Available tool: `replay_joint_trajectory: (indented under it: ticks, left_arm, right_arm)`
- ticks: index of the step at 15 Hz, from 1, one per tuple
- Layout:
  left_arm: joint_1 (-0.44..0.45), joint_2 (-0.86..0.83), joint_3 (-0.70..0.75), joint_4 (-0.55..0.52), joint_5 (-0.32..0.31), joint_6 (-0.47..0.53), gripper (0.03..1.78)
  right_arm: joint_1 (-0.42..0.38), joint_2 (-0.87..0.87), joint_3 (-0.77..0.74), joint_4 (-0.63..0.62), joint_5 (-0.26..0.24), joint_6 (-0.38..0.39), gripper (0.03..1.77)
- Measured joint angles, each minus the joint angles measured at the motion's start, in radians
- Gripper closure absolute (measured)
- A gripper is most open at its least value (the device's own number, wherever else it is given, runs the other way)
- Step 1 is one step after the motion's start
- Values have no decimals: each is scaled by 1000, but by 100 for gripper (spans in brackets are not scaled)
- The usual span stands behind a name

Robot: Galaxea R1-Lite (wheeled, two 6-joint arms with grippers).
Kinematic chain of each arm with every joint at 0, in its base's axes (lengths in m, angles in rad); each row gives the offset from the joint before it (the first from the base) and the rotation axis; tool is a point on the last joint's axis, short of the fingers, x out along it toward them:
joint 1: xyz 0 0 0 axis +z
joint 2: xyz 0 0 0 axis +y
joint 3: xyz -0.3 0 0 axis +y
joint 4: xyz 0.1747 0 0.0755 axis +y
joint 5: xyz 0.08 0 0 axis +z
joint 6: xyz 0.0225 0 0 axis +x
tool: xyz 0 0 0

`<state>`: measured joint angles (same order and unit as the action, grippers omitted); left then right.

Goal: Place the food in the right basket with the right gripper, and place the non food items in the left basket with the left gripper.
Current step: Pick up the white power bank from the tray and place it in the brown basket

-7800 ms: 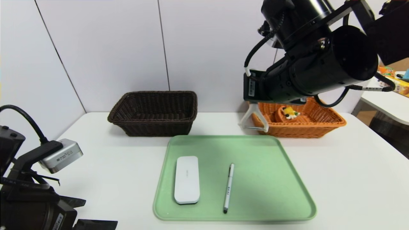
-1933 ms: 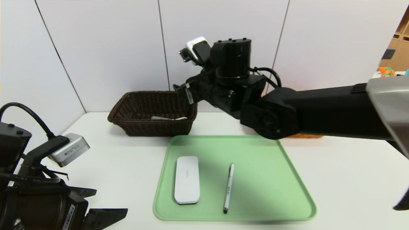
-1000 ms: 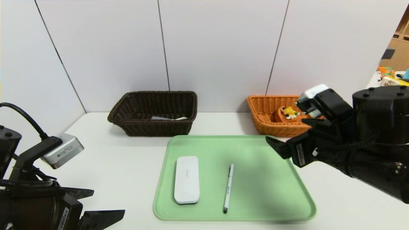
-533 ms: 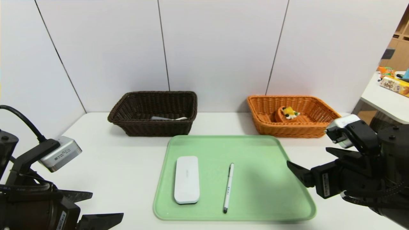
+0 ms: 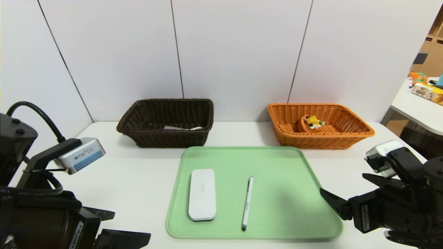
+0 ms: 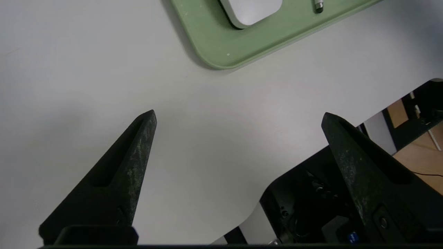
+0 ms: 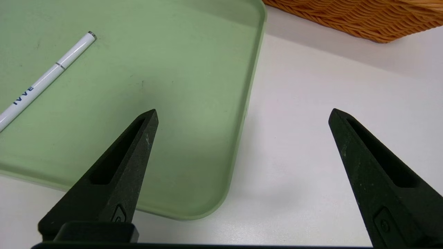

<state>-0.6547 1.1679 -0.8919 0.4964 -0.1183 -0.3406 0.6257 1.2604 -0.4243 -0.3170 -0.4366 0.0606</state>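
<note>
The food, a tart wedge [image 5: 313, 122], lies in the orange right basket [image 5: 360, 136]. The dark left basket [image 5: 166, 140] holds the grey-handled peeler [image 5: 183, 128]. On the green tray [image 5: 277, 162] lie the white case [image 5: 202, 194] and the white pen [image 5: 247, 203]. My right gripper [image 5: 342, 182] hangs open and empty over the tray's near right corner [image 7: 207, 193], with the pen [image 7: 48, 74] off to one side. My left gripper [image 6: 238, 116] is open and empty above bare table at the near left, short of the tray's corner [image 6: 221, 52] and the case [image 6: 251, 10].
Both baskets stand against the back wall. A side table with packets [image 5: 427, 91] is at the far right. The table's front edge and my base show in the left wrist view [image 6: 304, 193].
The peeler has gone from my right gripper into the dark basket. The right arm then swung from that basket to the near right and dropped low. The left arm shifted slightly.
</note>
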Motion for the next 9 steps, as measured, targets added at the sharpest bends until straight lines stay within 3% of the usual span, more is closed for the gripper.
replay_joint_trajectory:
  ticks: [5,9]
  left_arm:
    - [-169,131,-189,134,112,-118,12]
    - [-235,272,-352,202,128,-203,12]
  right_arm:
    - [1,-17,24,-6,1,12,11]
    - [10,-19,21,-8,0,24,11]
